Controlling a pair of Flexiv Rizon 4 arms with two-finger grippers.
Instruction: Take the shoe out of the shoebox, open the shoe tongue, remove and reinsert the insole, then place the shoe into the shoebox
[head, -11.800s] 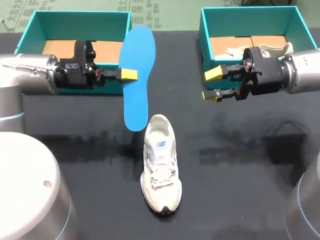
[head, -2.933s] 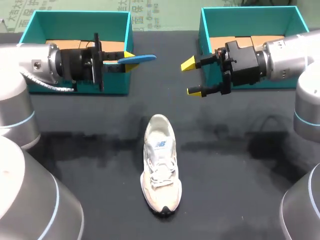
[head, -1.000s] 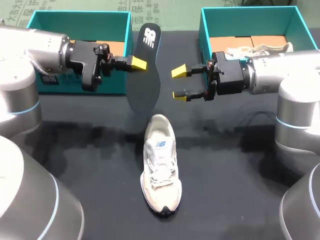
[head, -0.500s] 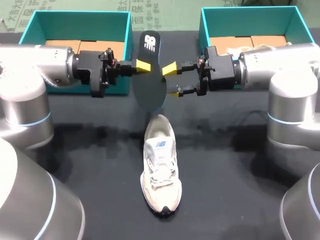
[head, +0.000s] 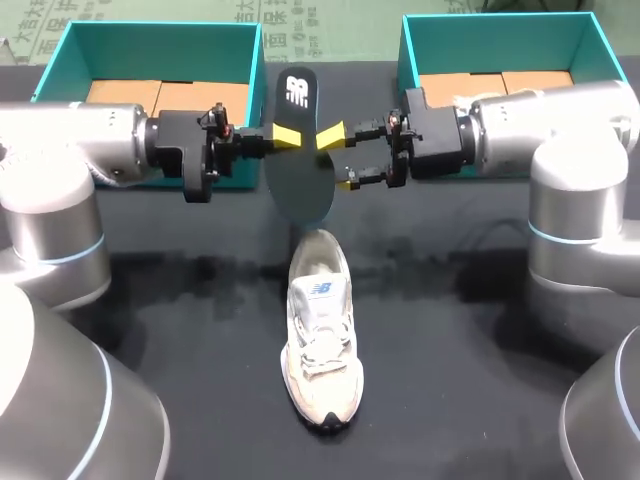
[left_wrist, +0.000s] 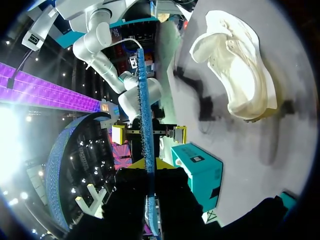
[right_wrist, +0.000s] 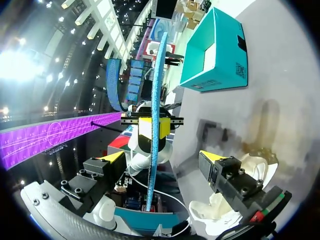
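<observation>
left jaws clamp the insole (head: 298, 190), right jaws gape

the shoe (head: 320, 330) lies nearest on the table (head: 480, 380). beyond it, the left gripper (head: 287, 137) pinches the insole level in mid-air. the right gripper (head: 340, 158) straddles its opposite edge, untouching. light and bendy, i judge (thin foam): grip mid-length edges.
</observation>
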